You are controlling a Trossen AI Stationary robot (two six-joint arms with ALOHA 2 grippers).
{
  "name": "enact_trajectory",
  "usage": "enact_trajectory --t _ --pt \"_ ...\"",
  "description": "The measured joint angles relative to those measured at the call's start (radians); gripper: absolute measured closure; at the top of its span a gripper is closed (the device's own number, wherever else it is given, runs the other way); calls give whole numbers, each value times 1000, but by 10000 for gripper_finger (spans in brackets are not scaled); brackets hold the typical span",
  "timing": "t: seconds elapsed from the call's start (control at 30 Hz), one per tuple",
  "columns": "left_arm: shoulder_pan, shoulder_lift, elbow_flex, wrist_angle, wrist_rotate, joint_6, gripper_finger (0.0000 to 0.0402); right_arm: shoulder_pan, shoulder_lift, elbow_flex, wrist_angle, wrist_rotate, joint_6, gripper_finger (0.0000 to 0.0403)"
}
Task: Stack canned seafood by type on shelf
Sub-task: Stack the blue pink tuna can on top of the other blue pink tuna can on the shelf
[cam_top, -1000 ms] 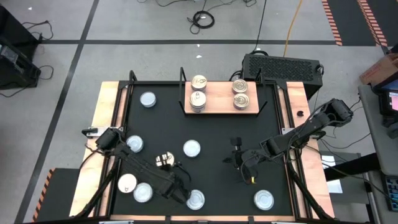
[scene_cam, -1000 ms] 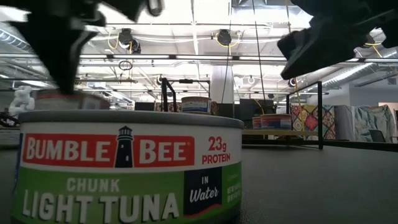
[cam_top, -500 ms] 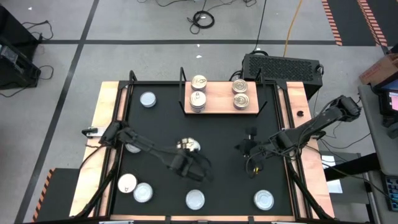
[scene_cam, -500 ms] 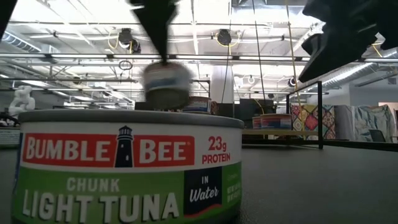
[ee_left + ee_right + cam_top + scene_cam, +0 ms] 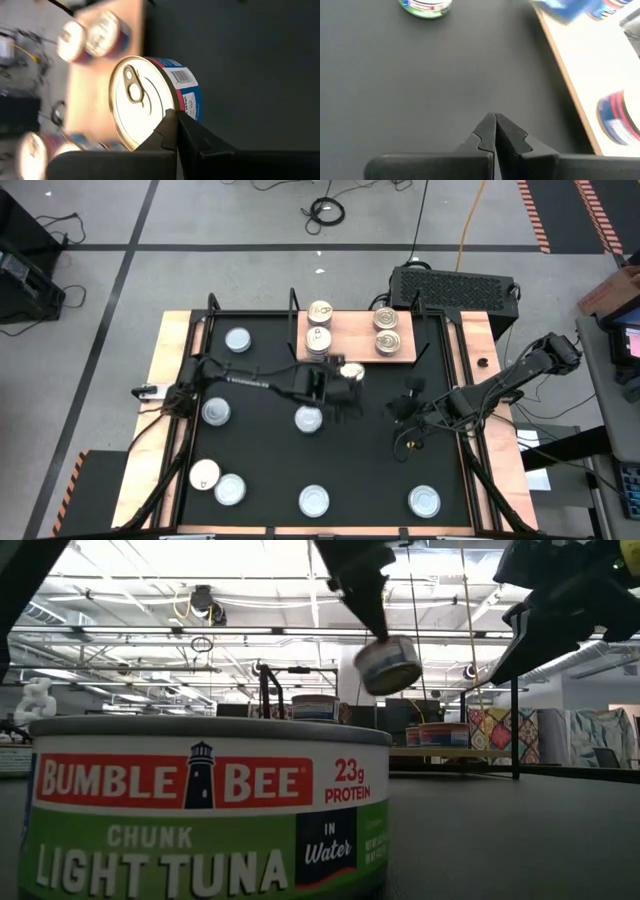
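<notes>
My left gripper (image 5: 343, 376) is shut on a tin (image 5: 352, 371) with a pale gold pull-tab top and a blue and red wall, in the air just in front of the near edge of the light-wood shelf (image 5: 352, 330). The shelf carries tin stacks at its left (image 5: 319, 340) and right (image 5: 386, 340), each resting flat on the board. In the low view the held tin (image 5: 390, 664) hangs tilted. My right gripper (image 5: 405, 406) is shut and touches nothing, over the black mat to the right of the held tin. My left gripper pinches the tin at its rim (image 5: 167, 102), where the top meets the wall. The fingers (image 5: 170, 131) cover the exact place of contact. In the low view they come from above. The tin is lifted clear and hangs tilted below them.
Loose tins stand on the black mat: one at far left (image 5: 238, 339), one at left (image 5: 216, 412), one in the middle (image 5: 309, 418), several along the near edge (image 5: 314, 500). A green-labelled tuna tin (image 5: 200, 810) fills the low view's foreground. Black posts (image 5: 292, 300) stand at the shelf's edges.
My left gripper has carried the tin from the near-left part of the mat up and across, toward the far edge and the right, to just in front of the shelf. My right gripper, still shut, has moved toward the far edge and slightly right.
</notes>
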Motion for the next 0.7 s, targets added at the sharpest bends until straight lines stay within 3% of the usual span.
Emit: enact_trajectory --t 0.33,0.7 --pt "169 30 0 272 48 287 402 -1 1 0 -47 88 63 403" --pt "227 173 62 467 86 535 402 -4 -48 -84 -62 106 202 403"
